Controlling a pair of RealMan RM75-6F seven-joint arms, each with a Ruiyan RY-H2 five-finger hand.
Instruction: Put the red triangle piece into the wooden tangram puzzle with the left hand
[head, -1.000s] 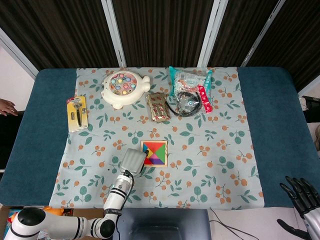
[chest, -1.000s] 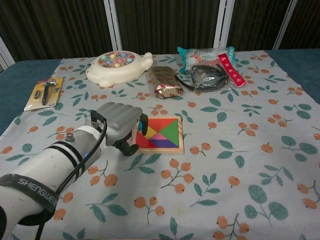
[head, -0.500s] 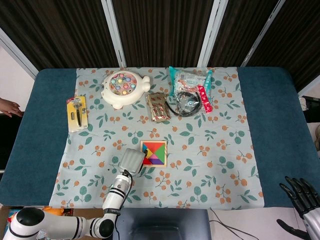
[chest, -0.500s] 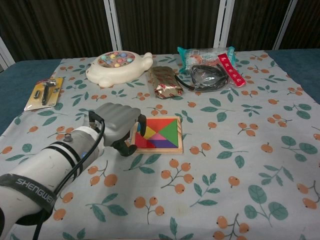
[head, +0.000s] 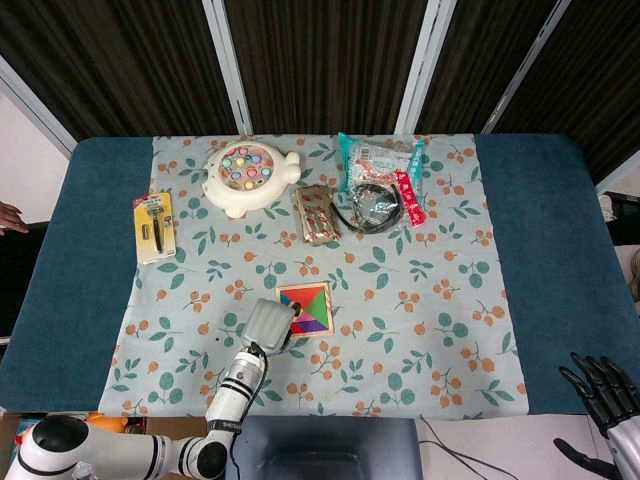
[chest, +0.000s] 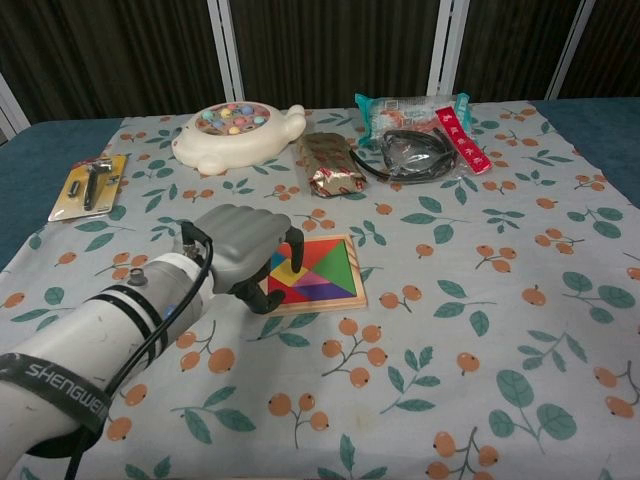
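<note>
Since one second ago: wooden tangram puzzle (chest: 314, 273) turned out of square, its near-left corner swung toward the left hand (chest: 243, 251); dark fingertips (chest: 296, 246) now lying over the board's left part instead of at its edge.

Surface: table (head: 95, 260) covered in dark teal, overlaid with a pale floral cloth (head: 420, 290). Backdrop of dark pleated curtains with white uprights.

Left hand: grey-backed, fingers curled downward, fingertips touching the puzzle's left side. Whether anything is pinched beneath them cannot be told. Left forearm reaches in from the near-left in the chest view.

Right hand (head: 603, 388): black, at the near-right corner off the cloth, well apart from the left hand; fingers spread, holding nothing.

Task item: puzzle board lies flat on the cloth just right of the left hand, square wooden frame rotated slightly. Visible pieces include a large green triangle on the far-right side, a purple piece along the near edge, yellow near the fingertips. Red triangle piece (chest: 286, 286) sits in the board at its near-left part, partly hidden by the fingers.

Beyond the hand: white fishing toy (head: 248, 177), gold-wrapped packet (head: 315, 215), bagged cable bundle (head: 377, 200). Far left of the hand: yellow carded tool (head: 155, 227).
</note>
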